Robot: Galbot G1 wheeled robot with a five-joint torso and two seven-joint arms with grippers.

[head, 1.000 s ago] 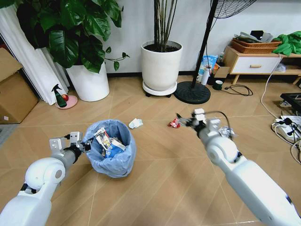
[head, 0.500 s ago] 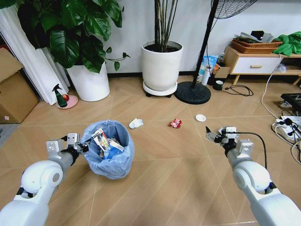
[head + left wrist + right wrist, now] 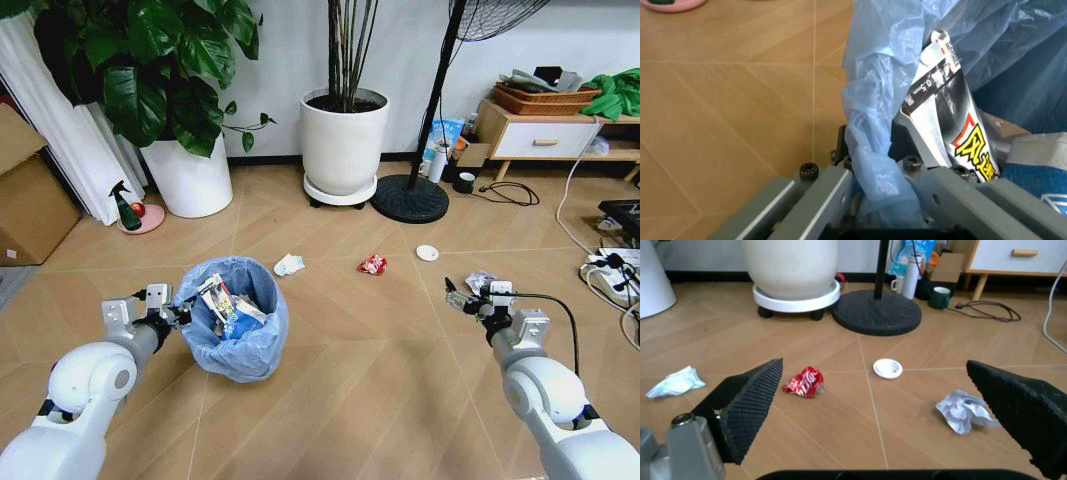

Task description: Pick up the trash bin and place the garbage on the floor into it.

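Right end effector pulled back, open

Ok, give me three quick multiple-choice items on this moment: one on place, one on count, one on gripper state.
1. What does the left gripper grip?
A. rim of the light blue bag-lined trash bin
B. a plant pot
C. a cardboard box

2. How many litter pieces lie on the tan herringbone floor?
A. one
B. four
C. seven

3. The right gripper is:
A. shut on the red wrapper
B. open, empty
C. inside the bin

Key: 1 A, bag pinched between its fingers; 2 B, white paper, red wrapper, white disc, crumpled wrapper; 3 B, the pads stand wide apart in the right wrist view.
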